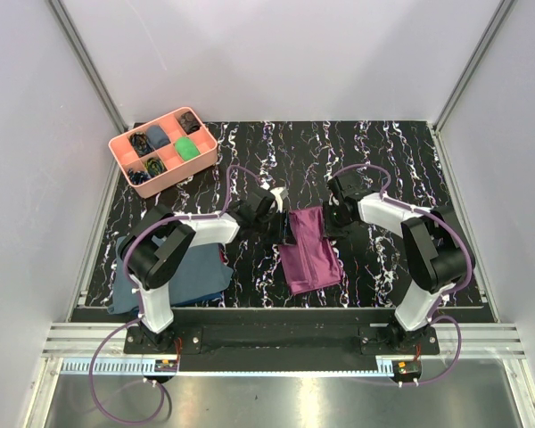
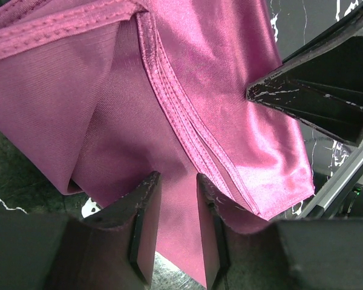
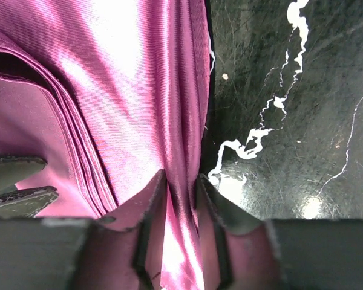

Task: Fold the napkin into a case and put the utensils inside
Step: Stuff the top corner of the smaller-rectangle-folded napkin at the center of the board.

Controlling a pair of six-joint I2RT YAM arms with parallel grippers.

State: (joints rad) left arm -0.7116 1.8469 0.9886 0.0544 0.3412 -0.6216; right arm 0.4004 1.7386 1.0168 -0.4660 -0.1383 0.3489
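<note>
The plum-purple napkin (image 1: 310, 250) lies folded into a narrow oblong case on the marble mat between the two arms. At its far left corner, my left gripper (image 1: 281, 223) has its jaws partly apart, and a flat layer of the cloth (image 2: 169, 121) runs between the fingers (image 2: 146, 223). On the far right edge, my right gripper (image 1: 333, 218) has its jaws partly apart around a creased fold of the napkin (image 3: 127, 90) at the gripper (image 3: 180, 181). The stacked layers open toward the left. The utensils are out of view.
A pink compartment tray (image 1: 120, 152) with small items stands at the back left. A slate-blue cloth (image 1: 192, 272) lies under the left arm near the front edge. The left wrist view shows the right gripper's dark fingers (image 2: 308, 90) close by.
</note>
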